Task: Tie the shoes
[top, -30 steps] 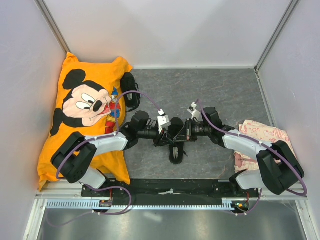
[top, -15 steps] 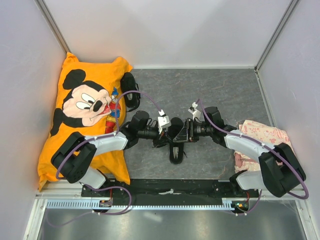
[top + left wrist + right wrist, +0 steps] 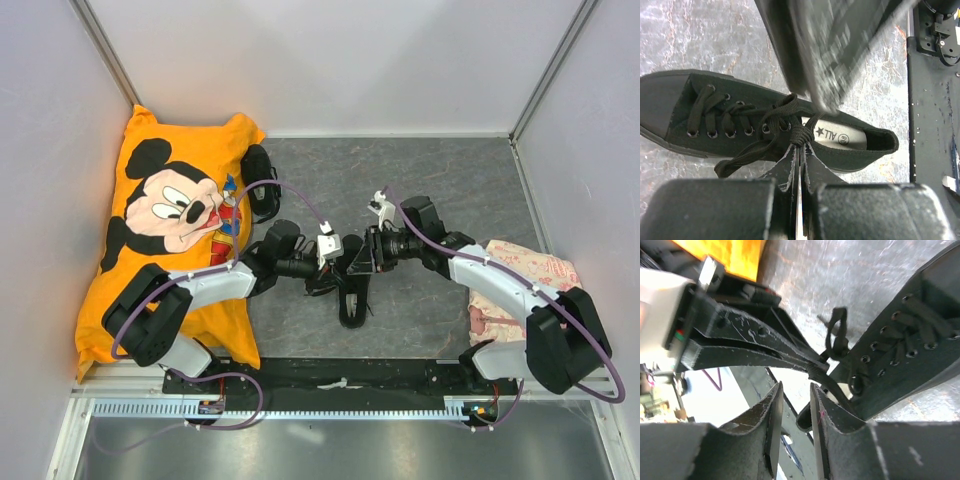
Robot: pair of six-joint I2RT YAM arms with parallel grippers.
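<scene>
Shoe (image 3: 715, 115) stands on its sole at table (image 3: 450, 180) centre, just ahead of the arm bases, toe pointing away from them, opening with the pale insole label (image 3: 832, 136) toward them. Laces (image 3: 765, 117) are threaded through all eyelets, and a small knot (image 3: 800, 134) is bunched at the top eyelets with one loose loop trailing off the side.

Left hand (image 3: 800, 152) is clenched on the laces right at the knot, probably to pin it so the other end can be pulled against it. Right hand (image 3: 796, 386) comes in from the opposite side, tips close to the left's. Its fingers are nearly together with a narrow gap, and a strand runs by them. Cannot tell if that strand is pinched. It is motion-blurred in the left wrist view.

Judgement: mid-tie, first knot formed, bow not made.

Second shoe (image 3: 260, 180) sits at the edge of the orange pillow (image 3: 170, 220), well apart and untouched. A pink cloth (image 3: 520, 270) lies under the right arm.
</scene>
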